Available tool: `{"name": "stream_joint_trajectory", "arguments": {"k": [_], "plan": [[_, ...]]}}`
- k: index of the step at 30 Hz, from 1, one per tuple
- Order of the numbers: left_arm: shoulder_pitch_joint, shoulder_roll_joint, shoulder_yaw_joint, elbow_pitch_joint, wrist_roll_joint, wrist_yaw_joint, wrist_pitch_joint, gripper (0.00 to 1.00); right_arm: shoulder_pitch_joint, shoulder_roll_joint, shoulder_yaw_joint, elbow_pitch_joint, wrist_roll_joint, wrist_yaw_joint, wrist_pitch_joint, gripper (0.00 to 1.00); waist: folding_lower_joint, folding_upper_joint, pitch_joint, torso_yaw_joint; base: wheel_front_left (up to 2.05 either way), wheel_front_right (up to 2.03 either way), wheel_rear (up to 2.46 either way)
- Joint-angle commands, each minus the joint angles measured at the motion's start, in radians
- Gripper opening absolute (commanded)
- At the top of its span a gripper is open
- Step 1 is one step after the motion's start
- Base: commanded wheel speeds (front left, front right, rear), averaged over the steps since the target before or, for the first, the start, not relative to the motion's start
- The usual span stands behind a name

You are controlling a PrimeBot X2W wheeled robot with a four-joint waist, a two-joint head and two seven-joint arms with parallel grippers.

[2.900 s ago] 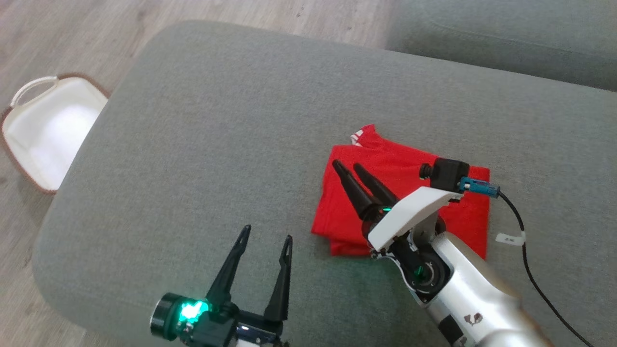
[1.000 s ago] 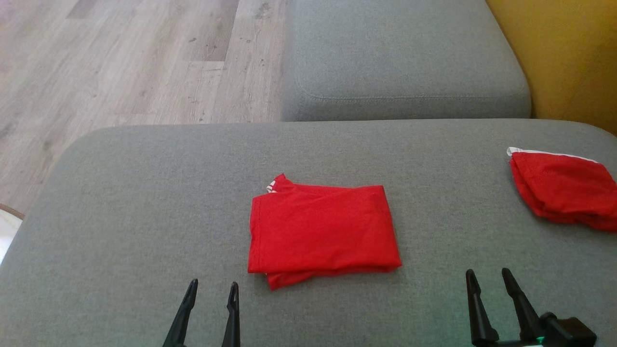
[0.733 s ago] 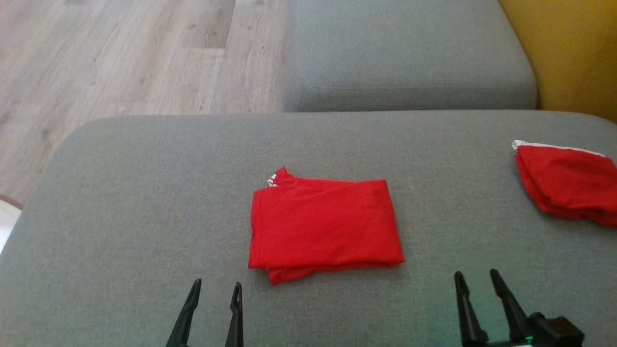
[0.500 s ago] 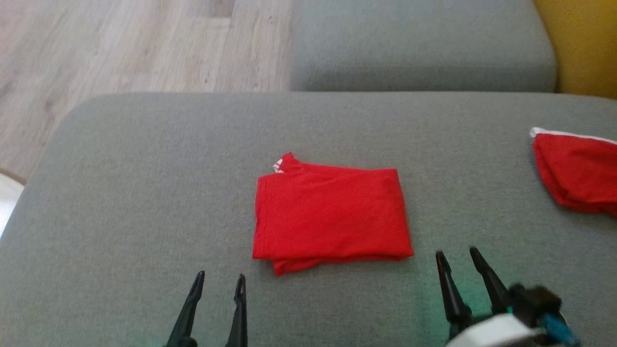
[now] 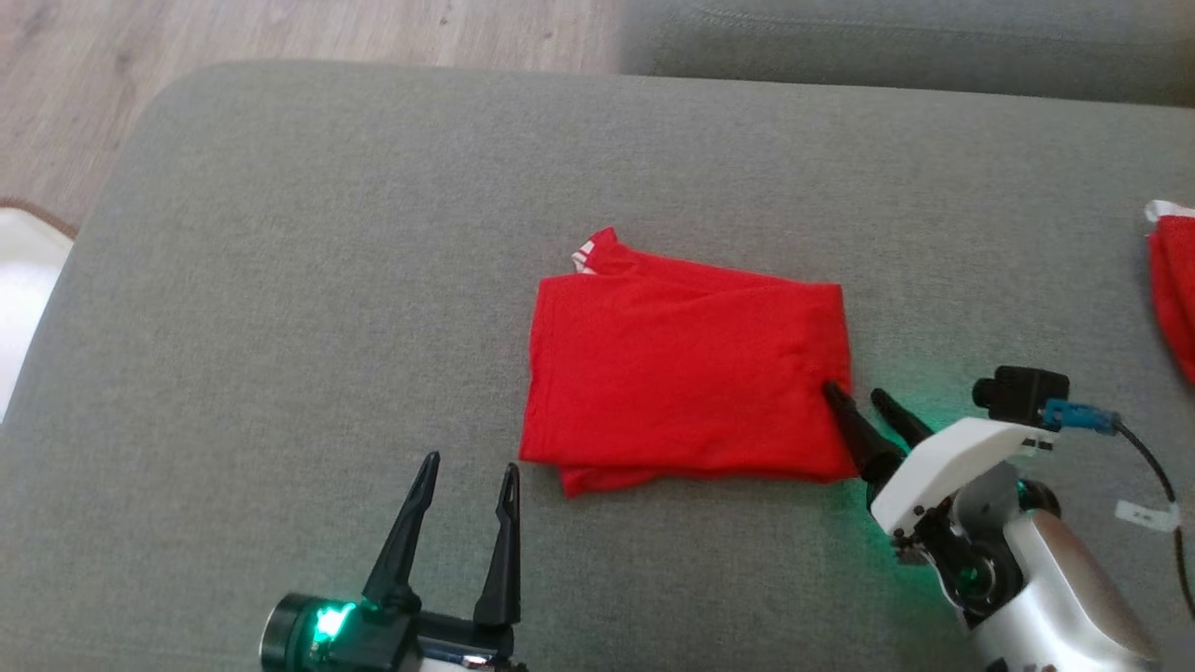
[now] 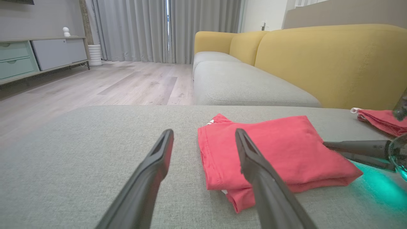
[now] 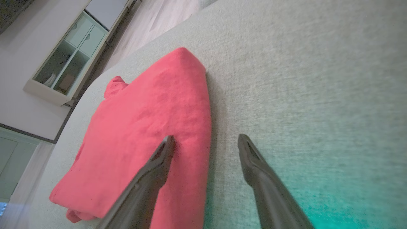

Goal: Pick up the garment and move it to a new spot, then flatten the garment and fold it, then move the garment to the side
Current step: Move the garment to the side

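Right wrist view: the right gripper (image 7: 206,137) is spread open astride the edge of the folded red garment (image 7: 143,127); whether it touches the cloth is unclear. The left gripper (image 5: 471,462) is parted and empty, near the garment's front corner. The soft garment lies mid grey woven cushion (image 5: 327,280). Another red cloth (image 5: 1174,299) is cut off rightward.

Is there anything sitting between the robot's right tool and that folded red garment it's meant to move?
Nothing visible does. The right tool is open and right at the folded red garment, with one tip over the cloth's right edge and the other over the grey cushion beside it.
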Motion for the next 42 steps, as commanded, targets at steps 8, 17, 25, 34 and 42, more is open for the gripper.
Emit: {"name": "stream_joint_trajectory", "arguments": {"k": [8,17,25,34,42], "plan": [[-0.048,-0.010,0.011,-0.025,-0.014,0.026,-0.008,1.00,-0.045,0.026,0.049,-0.012,0.117,0.007,0.056,0.00,-0.0003,0.0000,0.008,0.009,0.00,0.00,0.00],[-0.066,-0.010,0.012,-0.043,-0.013,0.029,-0.008,1.00,-0.145,-0.117,0.036,-0.095,0.091,0.007,0.039,0.00,-0.0003,0.0000,0.067,-0.081,0.00,0.00,0.00],[-0.136,-0.010,-0.001,-0.053,-0.004,0.028,-0.008,1.00,-0.257,-0.360,-0.069,-0.211,0.052,0.007,0.132,0.00,-0.0003,0.0000,0.171,-0.174,0.00,0.00,0.00],[-0.188,-0.010,-0.003,-0.133,-0.037,0.049,-0.008,1.00,-0.252,-0.551,-0.266,-0.313,-0.016,0.007,0.241,0.00,-0.0003,0.0000,0.221,-0.208,0.00,0.00,0.00],[-0.219,-0.010,-0.001,-0.177,-0.037,0.041,-0.008,1.00,-0.184,-0.542,-0.413,-0.365,-0.119,0.007,0.337,1.00,-0.0003,0.0000,0.215,-0.202,0.00,0.00,0.00]]}}
